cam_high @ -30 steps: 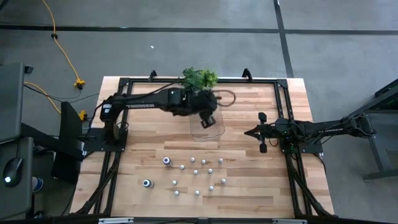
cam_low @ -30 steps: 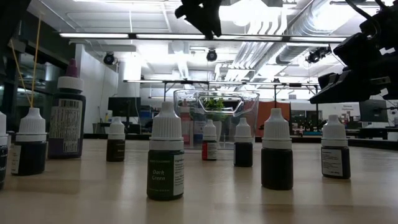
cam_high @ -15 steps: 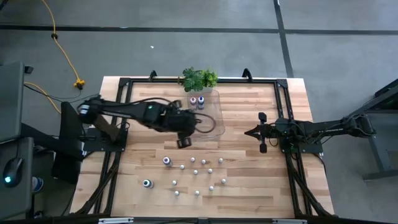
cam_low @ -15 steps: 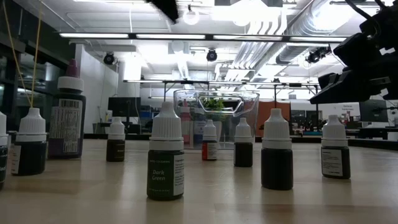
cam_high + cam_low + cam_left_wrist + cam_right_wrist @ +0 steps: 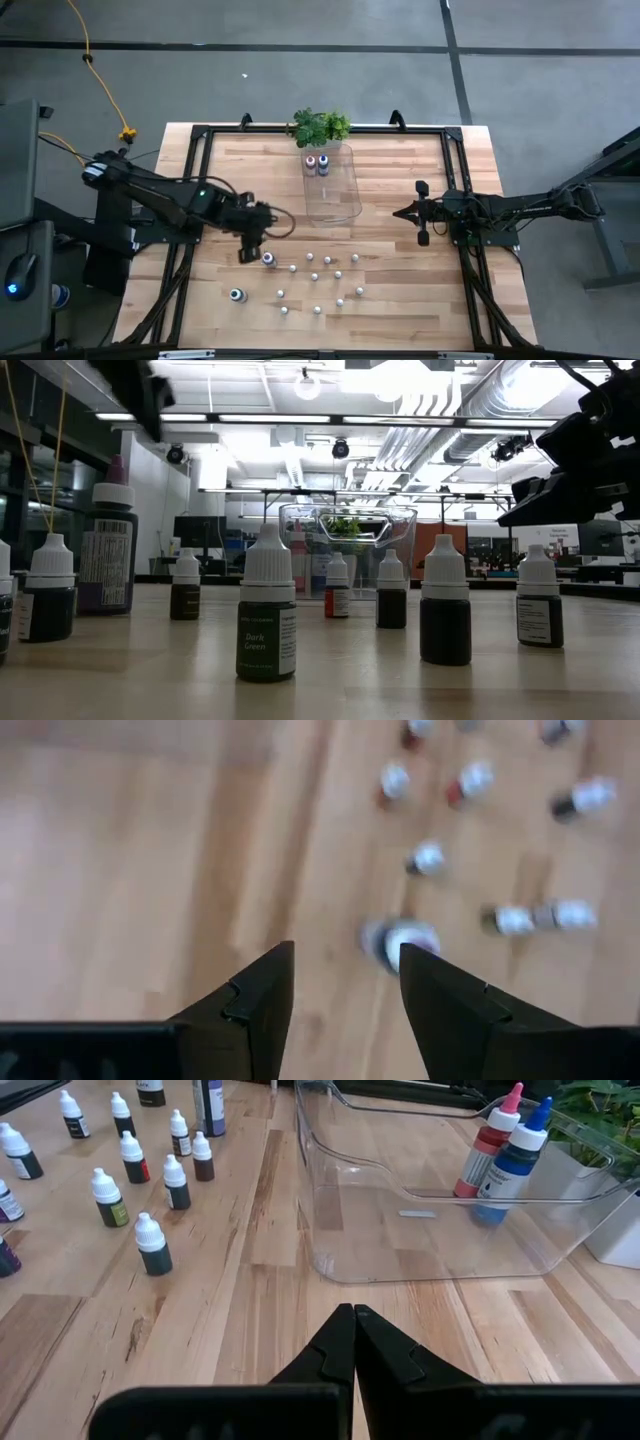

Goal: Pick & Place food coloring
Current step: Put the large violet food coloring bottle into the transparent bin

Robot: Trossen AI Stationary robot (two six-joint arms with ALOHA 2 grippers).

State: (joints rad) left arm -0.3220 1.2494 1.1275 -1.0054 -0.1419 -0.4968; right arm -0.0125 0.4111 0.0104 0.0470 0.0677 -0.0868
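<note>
Bench (image 5: pixel 400 290): wooden slats, black frame round the edge.

Tray (image 5: pixel 335 205): clear plastic, at the far middle of the bench, just in front of a green plant (image 5: pixel 320 127). Holds two bottles at its far end, one pink-topped (image 5: pixel 490 1140) and one blue-topped (image 5: pixel 520 1150), standing side by side and touching.

Small bottles (image 5: pixel 315 275): about a dozen white-capped droppers, upright, scattered loosely on the near half of the bench, apart from the tray. One in the low view reads "Dark Green" (image 5: pixel 267 615).

Larger bottles on the bench: one (image 5: pixel 268 260) at the left edge of the scatter, another (image 5: pixel 236 295) nearer and further left, standing alone.

Left claw (image 5: pixel 249 250): above the bench just left of the first larger bottle, fingers spread, nothing between them; in the wrist view that bottle (image 5: pixel 398 938) lies just beyond the fingertips.

Right claw (image 5: pixel 421 213): waiting at the right side of the bench, well clear of the bottles, fingers pressed together, holding nothing.
</note>
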